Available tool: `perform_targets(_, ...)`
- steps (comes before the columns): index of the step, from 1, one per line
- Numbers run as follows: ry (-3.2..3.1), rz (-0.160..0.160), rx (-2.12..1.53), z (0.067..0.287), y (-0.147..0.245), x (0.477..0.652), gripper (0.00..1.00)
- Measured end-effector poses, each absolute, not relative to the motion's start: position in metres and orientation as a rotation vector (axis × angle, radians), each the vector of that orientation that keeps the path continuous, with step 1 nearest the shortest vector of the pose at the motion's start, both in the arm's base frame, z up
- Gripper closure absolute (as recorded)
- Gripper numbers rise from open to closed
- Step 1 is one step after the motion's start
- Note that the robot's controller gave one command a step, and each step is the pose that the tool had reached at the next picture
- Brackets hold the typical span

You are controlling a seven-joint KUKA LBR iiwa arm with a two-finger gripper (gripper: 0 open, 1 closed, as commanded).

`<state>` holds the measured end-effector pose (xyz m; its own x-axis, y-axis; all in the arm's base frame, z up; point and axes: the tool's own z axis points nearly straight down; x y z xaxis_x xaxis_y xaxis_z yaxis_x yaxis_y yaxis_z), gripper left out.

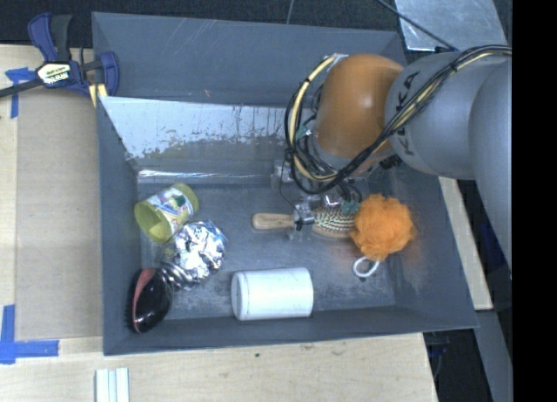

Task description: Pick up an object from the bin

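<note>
Loosely in bin (218, 61): brush (268, 220), cylinder (271, 294)

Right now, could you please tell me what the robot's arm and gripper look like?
The arm is a thick, rounded, silver-grey tube with a dark lettered band near the wrist. An orange-brown domed cover caps the wrist, with black and yellow cables looping round it. Beneath it sits the small, dark metal gripper.

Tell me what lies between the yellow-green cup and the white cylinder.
In the camera view, a crumpled silver foil ball lies between the cup and the cylinder, nearer the cup.
</note>
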<state>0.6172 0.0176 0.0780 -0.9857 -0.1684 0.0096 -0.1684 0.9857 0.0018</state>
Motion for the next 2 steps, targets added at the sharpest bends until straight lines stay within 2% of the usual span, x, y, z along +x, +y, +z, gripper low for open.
perform_targets(1, -3.128, -0.001, 0.261, 0.082, 0.017, 0.619, 1.00)
perform_targets(2, -3.107, -0.003, 0.529, 0.191, 0.074, 0.625, 1.00)
